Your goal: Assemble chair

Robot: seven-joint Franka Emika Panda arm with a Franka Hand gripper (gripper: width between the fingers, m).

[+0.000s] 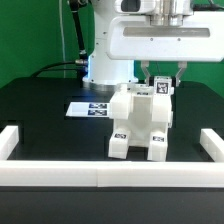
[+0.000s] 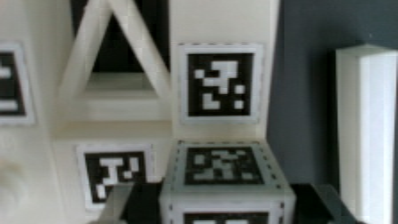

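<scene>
The chair (image 1: 140, 125), a chunky white block build with black-and-white tags, stands mid-table. My gripper (image 1: 160, 80) hangs over its top on the exterior view's right, its fingers straddling a small white tagged block (image 1: 160, 89) on that top corner. In the wrist view the same block (image 2: 222, 168) fills the space between my dark fingers (image 2: 135, 200), which press against both its sides, so the gripper (image 2: 226, 202) is shut on it. Beyond it rises a tall white chair piece (image 2: 222, 85) carrying a tag. Whether the block is seated in the chair is hidden.
The marker board (image 1: 88, 108) lies flat behind the chair toward the exterior view's left. A white rail (image 1: 110, 176) borders the black table at the front and both sides. The arm's white base (image 1: 105, 65) stands at the back.
</scene>
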